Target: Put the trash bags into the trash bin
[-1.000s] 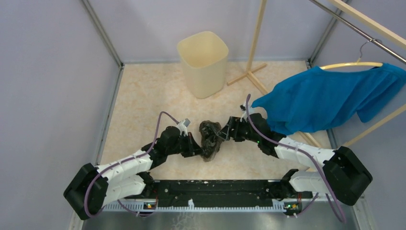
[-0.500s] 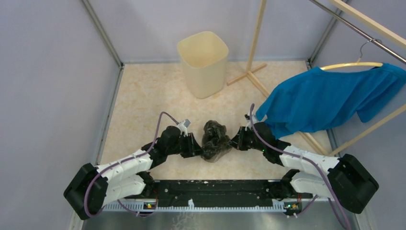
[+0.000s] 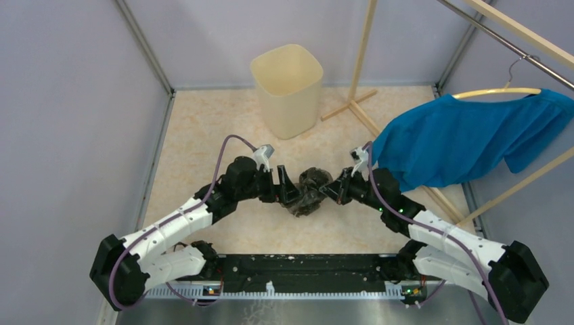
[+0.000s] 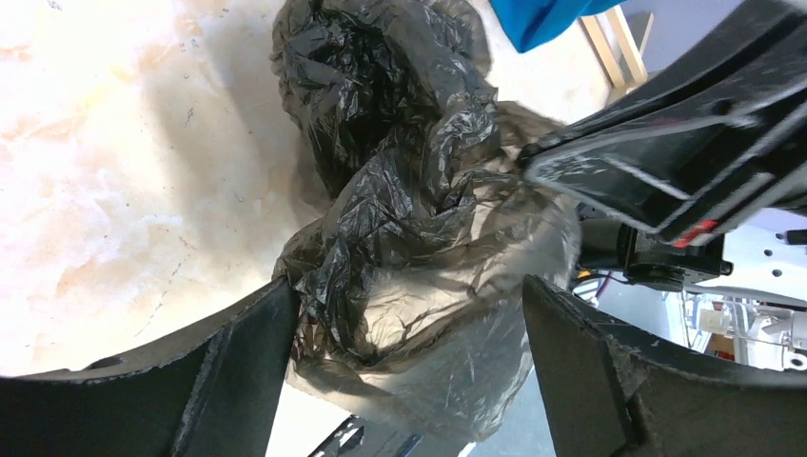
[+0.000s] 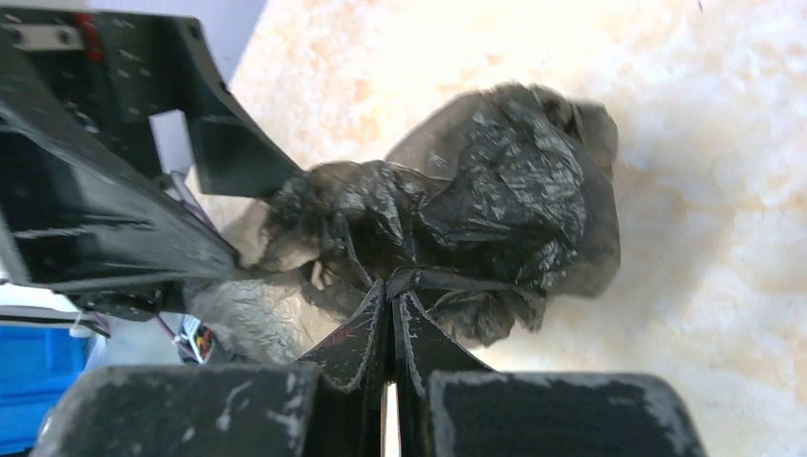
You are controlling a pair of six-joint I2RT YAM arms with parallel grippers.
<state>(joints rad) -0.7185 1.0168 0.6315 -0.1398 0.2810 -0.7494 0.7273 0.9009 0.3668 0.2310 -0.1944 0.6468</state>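
Grey-brown trash bag: thin film crumpled into a wad near the middle of the tabletop, between the 2 tools.
Right tool: pinched tight on a gathered fold at the wad's right side, with film bunched at its tips.
Left tool: spread wide, 1 finger on each side of the wad's lower end, gripping nothing.
Bag and tabletop: hard to tell; the wad may hang just off the surface or rest lightly on it.
Trash bin: cream plastic, upright with its mouth up, at the far side and well apart from the bag.
Key relation: the bin lies ahead of the bag and a little to the left, so the carry likely goes forward, leftward and up over the rim.
Long axis: the wad is slightly longer near-to-far than across.
Nearer arm: the left arm sits on the bin's side, but only the right tool has the bag.
Blue shirt: on a hanger just beside the right arm, apart from the bag.
Risk: 1 pinch on slippery film could slip, or a loose tail could catch the rim.
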